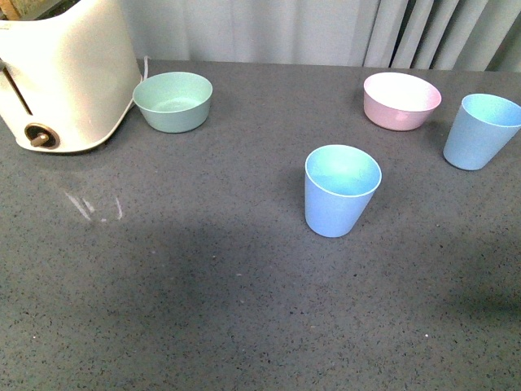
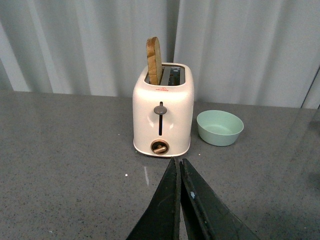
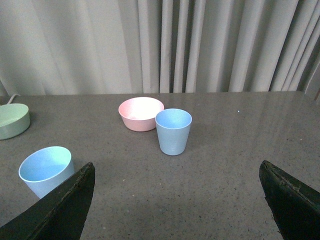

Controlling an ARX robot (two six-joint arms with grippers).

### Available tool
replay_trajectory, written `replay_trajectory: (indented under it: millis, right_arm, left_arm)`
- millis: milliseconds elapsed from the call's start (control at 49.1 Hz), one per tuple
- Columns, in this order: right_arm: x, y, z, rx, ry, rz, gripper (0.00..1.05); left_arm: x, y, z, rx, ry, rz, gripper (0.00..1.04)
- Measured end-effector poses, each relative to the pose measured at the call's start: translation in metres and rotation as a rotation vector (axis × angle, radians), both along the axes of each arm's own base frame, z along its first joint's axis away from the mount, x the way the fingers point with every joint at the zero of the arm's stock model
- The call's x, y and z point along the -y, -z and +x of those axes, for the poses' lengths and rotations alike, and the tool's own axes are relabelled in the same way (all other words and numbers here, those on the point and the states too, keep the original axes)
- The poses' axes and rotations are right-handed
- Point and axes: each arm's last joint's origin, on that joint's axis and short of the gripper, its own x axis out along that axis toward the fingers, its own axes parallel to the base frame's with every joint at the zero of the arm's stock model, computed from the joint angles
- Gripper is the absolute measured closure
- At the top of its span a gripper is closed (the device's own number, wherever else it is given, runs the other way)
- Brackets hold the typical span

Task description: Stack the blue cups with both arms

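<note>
From above the near edge, the front view looks down across the bench (image 1: 203, 326). The left wrist view sits low, facing the toaster (image 2: 162, 115) in the far left corner. The right wrist view, also low, faces the far edge, sharing the blue cups (image 3: 173, 131) (image 3: 45, 167) and pink bowl (image 3: 141, 113) with the front view.

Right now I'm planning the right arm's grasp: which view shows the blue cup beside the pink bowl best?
The right wrist view: the cup stands whole and centred beside the pink bowl. The front view clips it at the picture's edge; the left wrist view misses it.
</note>
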Motion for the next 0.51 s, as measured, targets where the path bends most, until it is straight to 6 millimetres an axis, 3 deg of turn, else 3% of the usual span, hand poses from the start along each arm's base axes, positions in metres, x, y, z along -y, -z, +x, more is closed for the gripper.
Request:
replay_trajectory:
  millis: [142, 244, 346, 427, 509]
  right_arm:
    - [0.0, 0.0, 0.0, 0.0, 0.0, 0.0, 0.09]
    - [0.006, 0.001, 0.009, -0.384, 0.027, 0.058, 0.09]
    - [0.023, -0.012, 0.042, -0.445, 0.059, 0.052, 0.09]
    - [0.035, -0.03, 0.085, -0.429, 0.054, -0.021, 0.09]
    - [0.04, -0.032, 0.125, -0.453, 0.044, -0.109, 0.09]
  left_arm:
    - [0.0, 0.0, 0.0, 0.0, 0.0, 0.0, 1.03]
    - [0.0, 0.0, 0.0, 0.0, 0.0, 0.0, 0.98]
    - [0.0, 0.0, 0.0, 0.0, 0.0, 0.0, 0.77]
    - [0.0, 0.0, 0.0, 0.0, 0.0, 0.0, 0.61]
    - [0.0, 0.0, 0.0, 0.0, 0.0, 0.0, 0.47]
